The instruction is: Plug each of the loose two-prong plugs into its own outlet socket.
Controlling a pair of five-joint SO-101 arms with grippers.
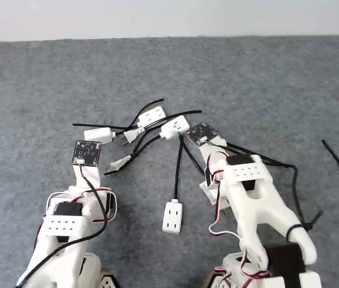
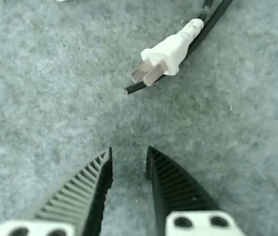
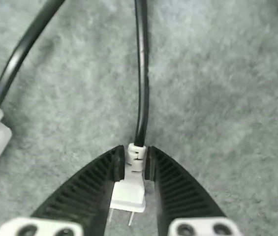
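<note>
Right tool (image 3: 135, 151) is pressed together on the held plug (image 3: 129, 189), with one finger on each side of the plug's neck. The plug's long axis runs in line with the fingers. Its two prongs point back toward the wrist. Its cord (image 3: 141, 73) leaves at the fingertips and runs straight ahead across the surface (image 3: 227, 98).

Judgement: in this grip the prongs face away from anything ahead of the tool. Insertion therefore calls for the plug to be turned, or for a socket to be brought to the prong end.

Left tool (image 2: 130, 149) is slightly spread, holds nothing and is low over the surface. The loose plug (image 2: 166, 54) lies flat ahead of it, apart from the fingertips. Its long axis is oblique to the finger line, its prongs are toward the tool and its cord trails away.

In the high view, the loose plug (image 1: 119, 162) lies near the left arm's wrist, and the left arm is the nearer one. A free socket (image 1: 172, 217) lies between the two arms, closer to their bases.

Judgement: the left tool is placed to take the loose plug, while the right arm needs a socket at its prong end.
</note>
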